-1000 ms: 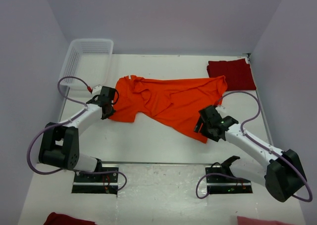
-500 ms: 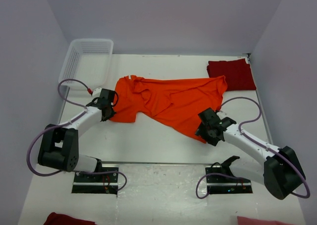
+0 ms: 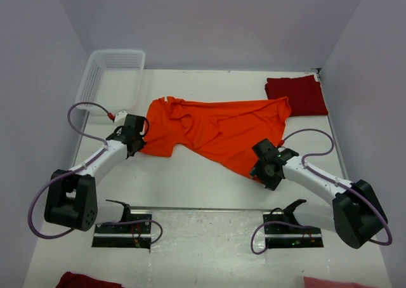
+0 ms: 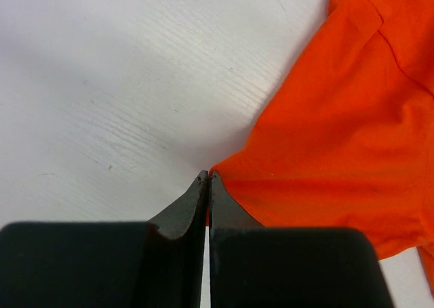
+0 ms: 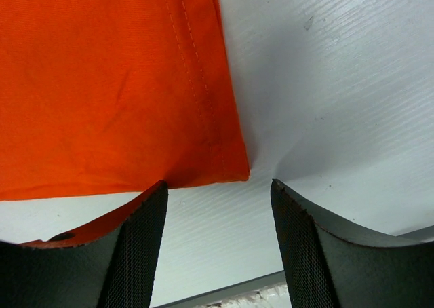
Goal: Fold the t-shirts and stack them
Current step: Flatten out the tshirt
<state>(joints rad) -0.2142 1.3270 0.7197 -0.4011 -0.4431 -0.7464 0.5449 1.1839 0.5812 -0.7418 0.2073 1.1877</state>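
Observation:
The bright orange t-shirt point(image 3: 219, 129) lies spread and wrinkled across the middle of the table. My left gripper point(image 3: 134, 139) is at its left sleeve. In the left wrist view the jaws point(image 4: 207, 177) are closed together at the corner of the orange cloth point(image 4: 339, 131), with a sliver of orange between them. My right gripper point(image 3: 263, 168) is open at the shirt's near right hem corner point(image 5: 224, 165). That corner lies just ahead of the gap between the fingers, and the left finger overlaps the cloth edge. The dark red t-shirt point(image 3: 297, 94) lies folded at the back right.
A white lattice basket point(image 3: 108, 78) stands at the back left corner. Walls enclose the table on the left, back and right. A dark red cloth point(image 3: 82, 280) and a pink cloth point(image 3: 336, 281) show at the bottom edge, in front of the arm bases.
My right gripper has moved nearer, down to the shirt's hem corner. My left gripper has barely moved. The orange shirt lies much as before.

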